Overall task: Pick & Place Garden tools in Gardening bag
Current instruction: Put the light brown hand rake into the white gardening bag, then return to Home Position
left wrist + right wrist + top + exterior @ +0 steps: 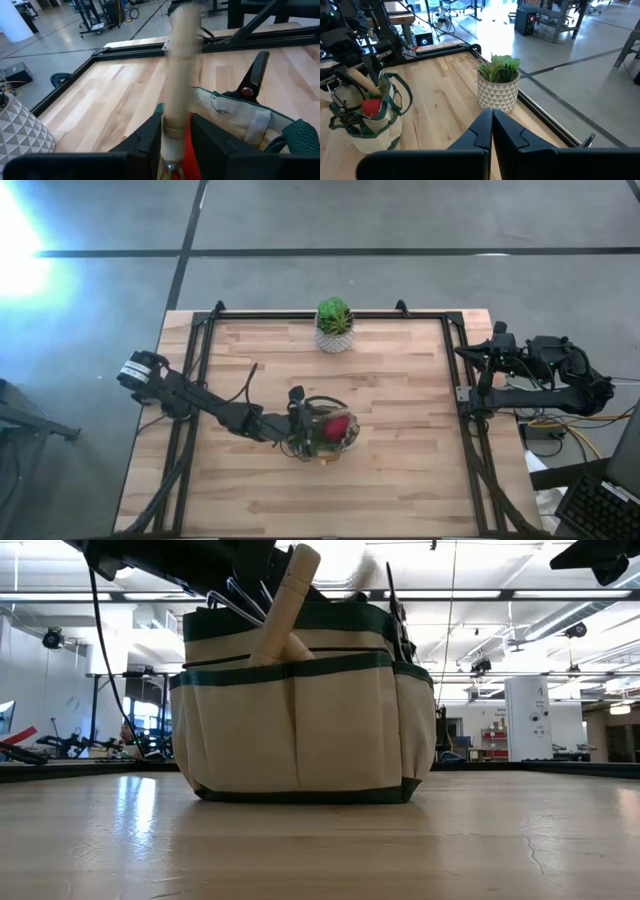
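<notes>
A wooden tool handle loose between both dark fingers, left gripper set at the left rim of the gardening bag, jaws parted wider than the handle, with a gap between it and the right finger. Handle leaning out over the bag's top edge, light wood, seen tilted in the low view with its lower end inside the bag. Red item lying inside the open bag, close beside the handle. Dark pruning shears standing in the bag's far side, grips up. Bag upright near the middle of the table, beige with green trim, side pockets facing the low camera. Potted plant in its white patterned pot at the table's far edge, well apart from the bag. Right gripper parked off the table's right edge, fingers pressed together, holding nothing, right arm folded beside the frame
</notes>
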Motion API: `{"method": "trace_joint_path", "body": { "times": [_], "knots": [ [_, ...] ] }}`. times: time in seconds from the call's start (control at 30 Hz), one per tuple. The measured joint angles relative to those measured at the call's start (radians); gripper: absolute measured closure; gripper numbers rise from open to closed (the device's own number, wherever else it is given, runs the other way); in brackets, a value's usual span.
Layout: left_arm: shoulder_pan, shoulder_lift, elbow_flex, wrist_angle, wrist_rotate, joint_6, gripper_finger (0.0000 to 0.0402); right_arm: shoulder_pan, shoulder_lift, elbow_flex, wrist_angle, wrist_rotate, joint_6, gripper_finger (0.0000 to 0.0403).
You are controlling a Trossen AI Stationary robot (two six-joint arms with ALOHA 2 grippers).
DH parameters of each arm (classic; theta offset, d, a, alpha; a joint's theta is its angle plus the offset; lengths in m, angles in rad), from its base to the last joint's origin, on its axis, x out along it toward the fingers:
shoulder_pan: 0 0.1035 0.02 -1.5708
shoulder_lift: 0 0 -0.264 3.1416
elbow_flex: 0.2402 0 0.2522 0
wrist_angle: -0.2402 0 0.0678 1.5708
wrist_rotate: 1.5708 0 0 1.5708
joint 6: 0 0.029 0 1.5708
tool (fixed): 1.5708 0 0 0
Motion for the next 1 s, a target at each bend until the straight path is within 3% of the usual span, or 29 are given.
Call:
{"method": "trace_joint_path", "body": {
  "times": [0.53, 1.0],
  "knots": [
    [0.0, -0.002, 0.052, -0.021, 0.04, -0.029, 0.0291, 0.0, 0.0, 0.0, 0.0, 0.0, 0.0, 0.0394],
    [0.0, -0.003, 0.271, -0.477, 0.067, -0.072, 0.0289, 0.0, 0.0, 0.0, 0.0, 0.0, 0.0, 0.0394]
  ]
}}
